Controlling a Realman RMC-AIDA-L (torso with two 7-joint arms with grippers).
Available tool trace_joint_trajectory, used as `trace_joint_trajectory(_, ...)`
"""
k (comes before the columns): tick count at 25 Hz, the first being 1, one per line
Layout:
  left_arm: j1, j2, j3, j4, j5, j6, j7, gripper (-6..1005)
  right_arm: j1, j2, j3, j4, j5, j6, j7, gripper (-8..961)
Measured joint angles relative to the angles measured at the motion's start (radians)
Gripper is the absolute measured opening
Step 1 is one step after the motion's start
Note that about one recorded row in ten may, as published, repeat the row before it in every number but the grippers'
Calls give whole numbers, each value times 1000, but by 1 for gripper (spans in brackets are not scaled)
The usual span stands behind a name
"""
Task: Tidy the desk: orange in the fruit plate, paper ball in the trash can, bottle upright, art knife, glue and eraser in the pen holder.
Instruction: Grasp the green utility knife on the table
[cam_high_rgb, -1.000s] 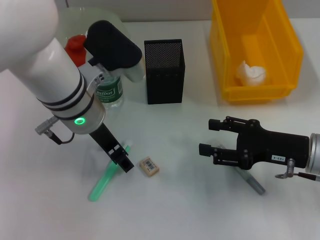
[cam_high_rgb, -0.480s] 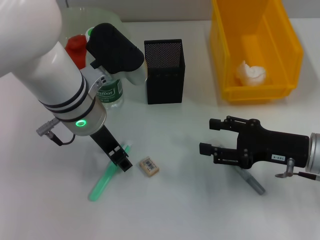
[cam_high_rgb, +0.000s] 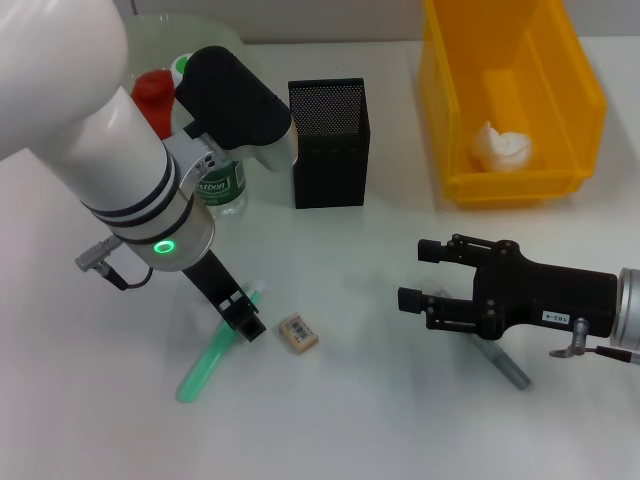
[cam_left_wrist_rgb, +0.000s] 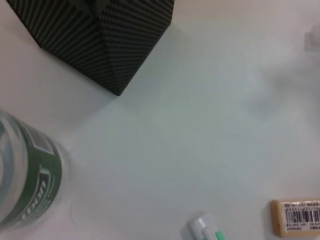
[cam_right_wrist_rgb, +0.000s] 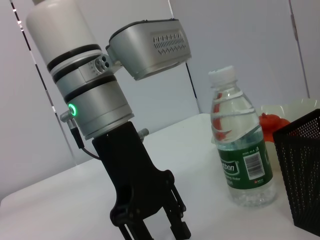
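Your left gripper (cam_high_rgb: 245, 318) sits low in the left-centre of the head view, right over the glue (cam_high_rgb: 213, 353), which lies flat on the counter (cam_high_rgb: 370, 400) running down toward the lower left. Its jaws stand a little apart astride the stick, but you cannot tell whether they grip it yet.

Watch the eraser (cam_high_rgb: 298, 333) just beside the gripper: a sideways drift could knock it away. If the jaws pinch near the stick's end, the glue may swing or slip on the lift, and a tilted stick could catch the rim of the pen holder (cam_high_rgb: 329, 142) at upper centre.

The bottle (cam_high_rgb: 218, 183) already stands upright close behind your arm, so a wide swing might topple it.

Your right gripper (cam_high_rgb: 418, 273) hovers at lower right, jaws wide open and holding nothing, above the grey stick (cam_high_rgb: 503, 363).

The paper ball (cam_high_rgb: 503, 146) rests in the trash can (cam_high_rgb: 585, 100), upper right.
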Motion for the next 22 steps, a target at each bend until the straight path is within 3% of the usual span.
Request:
trace_joint_trajectory(13, -2, 0, 12, -4, 3, -15, 0, 594, 0, 0, 0, 0, 0, 5, 0, 764)
trace_joint_trajectory(17, -4, 0, 12, -8, 4, -15, 0, 472, 0, 0, 0, 0, 0, 9, 0, 764)
trace_joint_trajectory(22, -6, 0, 13, -11, 5, -18, 1, 474, 1, 0, 0, 0, 0, 11, 0, 764)
